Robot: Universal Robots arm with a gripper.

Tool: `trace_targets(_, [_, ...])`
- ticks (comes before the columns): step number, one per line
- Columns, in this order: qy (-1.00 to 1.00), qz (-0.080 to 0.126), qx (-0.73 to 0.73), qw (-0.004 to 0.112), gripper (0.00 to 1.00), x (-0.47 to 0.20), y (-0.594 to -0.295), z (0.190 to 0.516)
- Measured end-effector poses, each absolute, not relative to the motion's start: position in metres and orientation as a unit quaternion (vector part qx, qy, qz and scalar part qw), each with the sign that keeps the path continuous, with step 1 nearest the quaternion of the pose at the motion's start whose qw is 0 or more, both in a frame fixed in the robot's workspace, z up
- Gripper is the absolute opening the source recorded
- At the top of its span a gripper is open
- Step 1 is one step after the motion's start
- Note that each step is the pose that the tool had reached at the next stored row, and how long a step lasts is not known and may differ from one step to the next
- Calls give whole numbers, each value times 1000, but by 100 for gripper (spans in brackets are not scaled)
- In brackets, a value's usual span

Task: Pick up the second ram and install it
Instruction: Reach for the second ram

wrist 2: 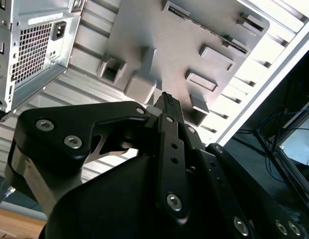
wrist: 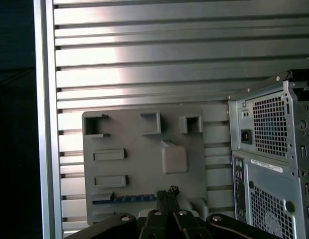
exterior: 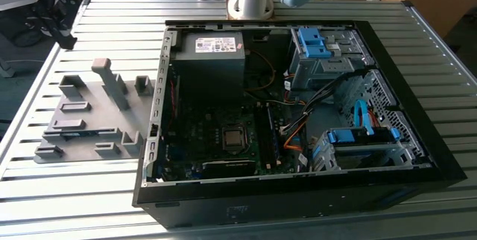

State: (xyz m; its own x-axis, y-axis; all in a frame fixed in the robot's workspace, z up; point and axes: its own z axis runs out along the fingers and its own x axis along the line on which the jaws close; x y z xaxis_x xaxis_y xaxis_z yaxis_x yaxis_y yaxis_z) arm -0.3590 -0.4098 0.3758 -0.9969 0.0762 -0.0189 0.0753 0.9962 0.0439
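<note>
The second ram (wrist: 125,198) is seen seated in 1 slot of the grey holder plate (wrist: 139,149), along an edge of that plate, which is set beside the open computer case (exterior: 298,206). The gripper (wrist: 167,192) is held above the same plate edge, its 2 fingers closed together on nothing.

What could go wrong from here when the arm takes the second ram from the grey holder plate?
1. The thin dark memory stick lies low in the pale grey holder plate, among raised blocks; the gripper near it might strike a block instead.
2. In the open black computer case, orange and black cables lie close beside the long memory slots; they might snag the stick.
</note>
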Motion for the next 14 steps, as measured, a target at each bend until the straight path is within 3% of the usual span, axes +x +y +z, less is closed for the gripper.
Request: trace_targets(14, [999, 22, 38, 10, 11, -383, -424, 373])
